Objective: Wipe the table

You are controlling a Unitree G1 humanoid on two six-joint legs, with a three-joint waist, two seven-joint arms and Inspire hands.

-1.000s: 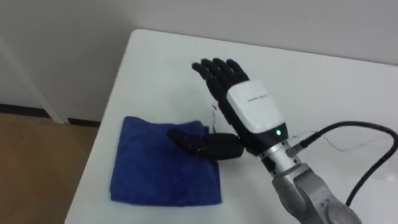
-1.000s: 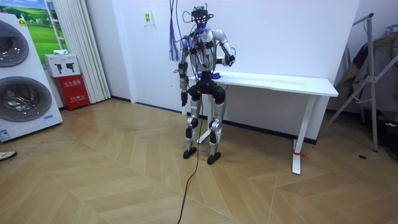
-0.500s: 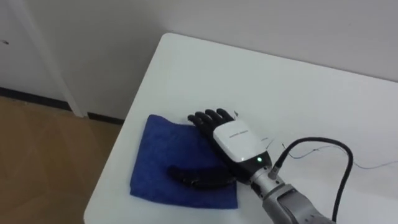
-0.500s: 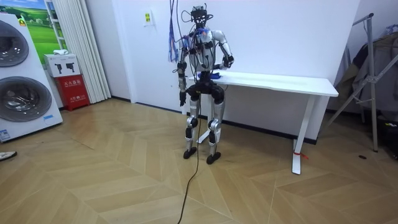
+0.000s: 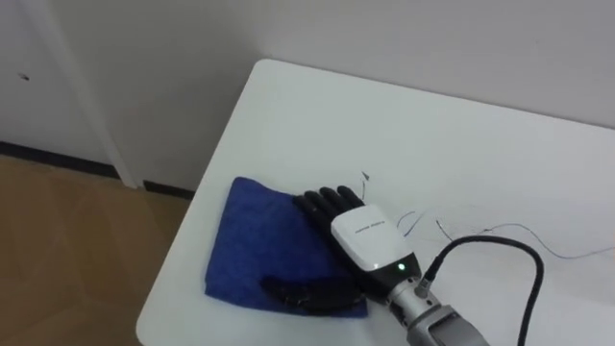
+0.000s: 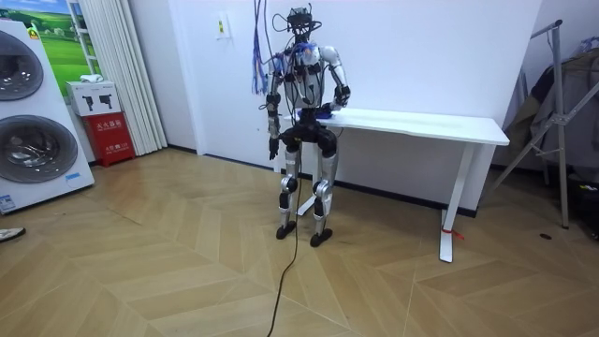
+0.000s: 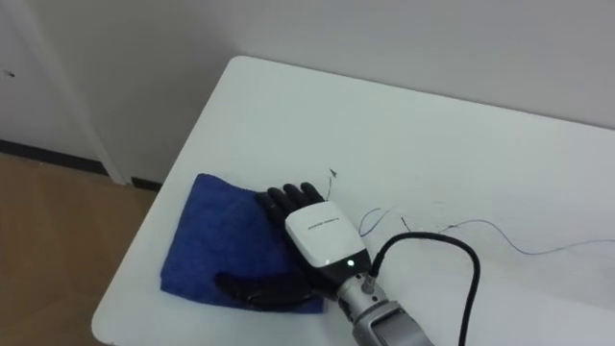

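Observation:
A folded blue cloth lies near the left front corner of the white table. My right hand rests flat on the cloth's right part, fingers straight and pointing away from me, thumb spread out across the cloth's near edge. Thin dark pen lines mark the tabletop just right of the hand. In the room view I stand at the left end of the table, with my left hand hanging at my side.
The table's left edge and front corner lie close to the cloth, with wooden floor below. A white wall runs behind the table. In the room view, washing machines stand far left and a rack far right.
My right hand has come down from above the table onto the cloth and now lies flat on it. The head camera has shifted, moving the whole picture rightward.

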